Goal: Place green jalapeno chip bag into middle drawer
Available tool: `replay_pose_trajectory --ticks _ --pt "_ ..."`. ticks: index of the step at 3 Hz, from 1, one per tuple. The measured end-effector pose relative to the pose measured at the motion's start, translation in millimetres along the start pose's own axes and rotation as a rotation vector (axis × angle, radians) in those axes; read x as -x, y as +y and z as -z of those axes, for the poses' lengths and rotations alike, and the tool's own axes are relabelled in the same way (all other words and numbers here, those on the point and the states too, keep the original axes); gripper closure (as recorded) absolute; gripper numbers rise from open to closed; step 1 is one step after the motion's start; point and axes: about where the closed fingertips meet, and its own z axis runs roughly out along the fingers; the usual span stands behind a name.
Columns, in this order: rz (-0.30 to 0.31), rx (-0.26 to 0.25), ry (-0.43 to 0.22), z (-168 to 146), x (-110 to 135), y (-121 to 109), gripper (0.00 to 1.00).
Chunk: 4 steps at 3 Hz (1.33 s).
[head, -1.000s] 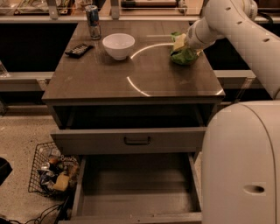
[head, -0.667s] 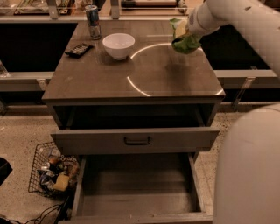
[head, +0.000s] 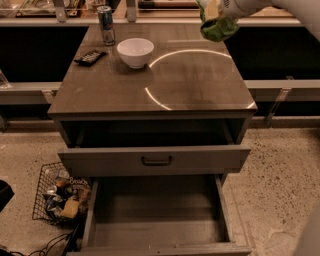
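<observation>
The green jalapeno chip bag (head: pixel 219 28) hangs in the air above the far right corner of the table top (head: pixel 190 85). My gripper (head: pixel 216 10) is at the top edge of the view and is shut on the top of the bag; most of the gripper is cut off. The middle drawer (head: pixel 155 220), a wide grey-brown box with a bare floor, is pulled far out at the bottom of the cabinet, well below and nearer than the bag. Above it, another drawer with a black handle (head: pixel 156 160) is pulled out a little.
A white bowl (head: pixel 135 51), a drink can (head: pixel 105 25) and a black remote-like object (head: pixel 90 57) sit on the far left of the table top. A wire basket of items (head: pixel 60 197) stands on the floor left of the drawers.
The gripper has lifted the green bag off the table top and raised it toward the top of the view. The white robot body has left the right foreground.
</observation>
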Motion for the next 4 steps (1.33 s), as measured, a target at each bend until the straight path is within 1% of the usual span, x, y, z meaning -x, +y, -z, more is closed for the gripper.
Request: replay_pose_trajectory --ticks 1,2,3,4 --pt "0.036 0.048 -0.025 28.7 0.5 6.9 1.0" --pt "0.082 0.128 -0.032 61.4 -14.7 14.0 1.0" --pt "0.13 0.194 -0.068 98.9 -38.8 20.2 1.0" --pt "0.204 0.251 -0.069 123.3 -75.3 31.5 1.0"
